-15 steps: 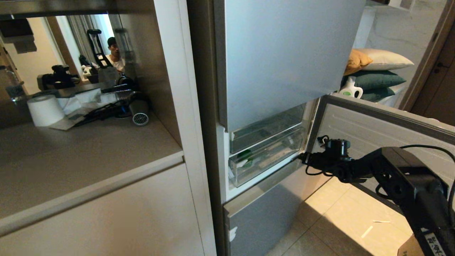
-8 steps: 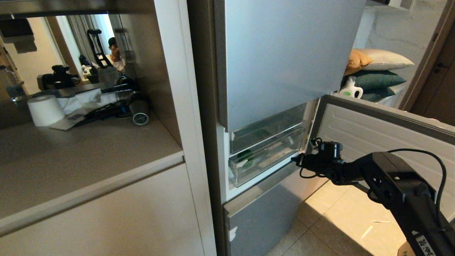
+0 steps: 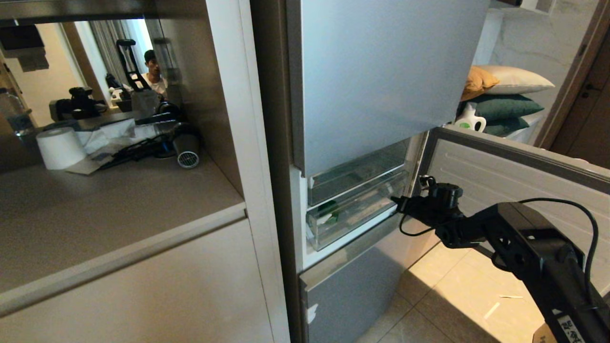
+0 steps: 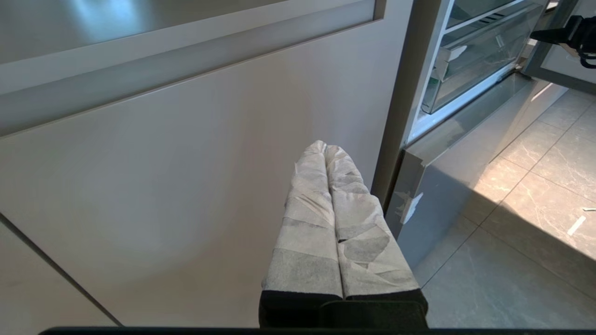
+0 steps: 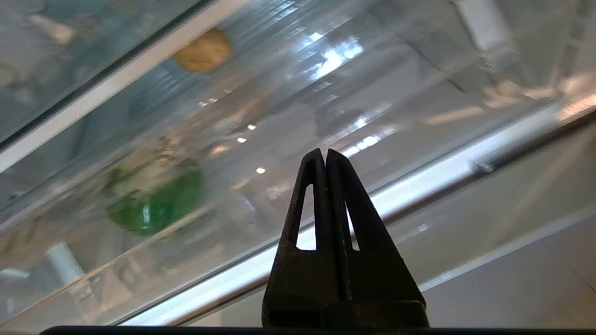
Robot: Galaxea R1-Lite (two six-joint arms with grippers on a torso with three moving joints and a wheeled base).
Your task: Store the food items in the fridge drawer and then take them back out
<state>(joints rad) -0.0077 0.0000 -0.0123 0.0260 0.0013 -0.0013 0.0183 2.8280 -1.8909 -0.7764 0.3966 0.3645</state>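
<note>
Right black pincer [image 3: 396, 204]: fingers pressed together, empty, tip at the right end of the clear plastic fridge drawer [image 3: 355, 214] (long axis crosswise). Inside, beyond: glossy green bell pepper [image 5: 156, 200], lumpy tan potato [image 5: 204, 50]. Left tape-wrapped pincer [image 4: 326, 151]: together, farther off.

Paper roll [image 3: 61, 147] beside hairdryer [image 3: 187, 150]

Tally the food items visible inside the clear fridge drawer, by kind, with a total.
Potato: 1
Green pepper: 1
Total: 2, both seen through the drawer front.
</note>
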